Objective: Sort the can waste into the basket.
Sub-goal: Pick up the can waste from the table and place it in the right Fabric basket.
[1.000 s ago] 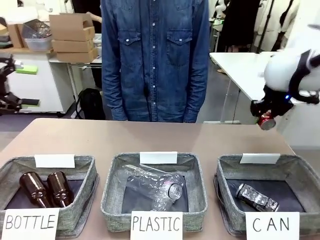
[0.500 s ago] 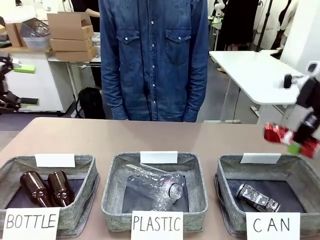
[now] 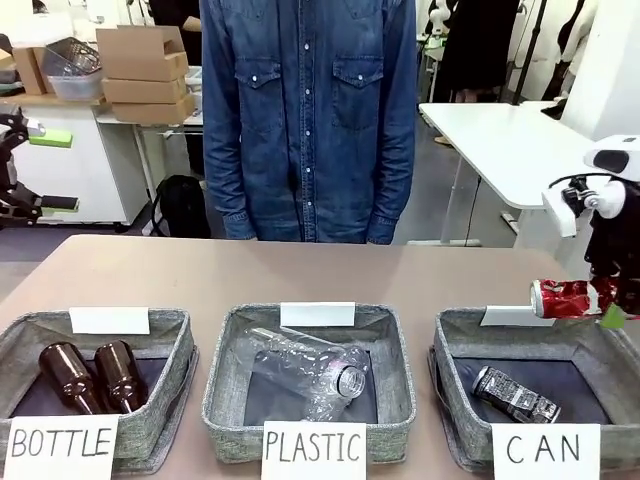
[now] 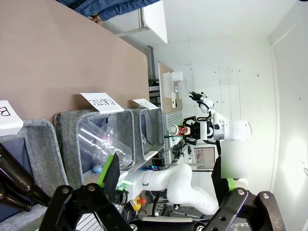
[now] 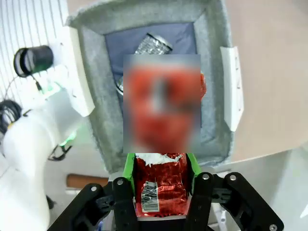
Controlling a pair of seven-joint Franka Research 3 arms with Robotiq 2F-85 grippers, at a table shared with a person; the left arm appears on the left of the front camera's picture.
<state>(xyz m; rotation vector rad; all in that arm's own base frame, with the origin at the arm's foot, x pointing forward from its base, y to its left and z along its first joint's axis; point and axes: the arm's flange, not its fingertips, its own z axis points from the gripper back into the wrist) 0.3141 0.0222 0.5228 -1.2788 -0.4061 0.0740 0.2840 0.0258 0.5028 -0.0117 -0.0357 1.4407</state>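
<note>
Right gripper [image 3: 612, 300] clamped on shiny red can [image 3: 572, 297], crumpled foil-like metal, lying sideways between green pads, barcode patch visible near fingers in wrist view. Directly below gripper: grey woven-fabric CAN basket [image 3: 455, 345], rectangular, dark lining, white paper sign. Silver-and-black crushed can [image 3: 513, 393] lies on lining beneath held can, apart from it. Farther off: PLASTIC basket [image 3: 225, 375] with clear crinkled bottle [image 3: 315, 372]; BOTTLE basket [image 3: 165, 385], two brown glass bottles [image 3: 95, 378]. Left gripper [image 4: 166, 190] spread wide, empty.

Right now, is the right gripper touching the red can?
Touching. The right wrist view shows the right gripper with its green pads clamped on both sides of the red can.
</note>
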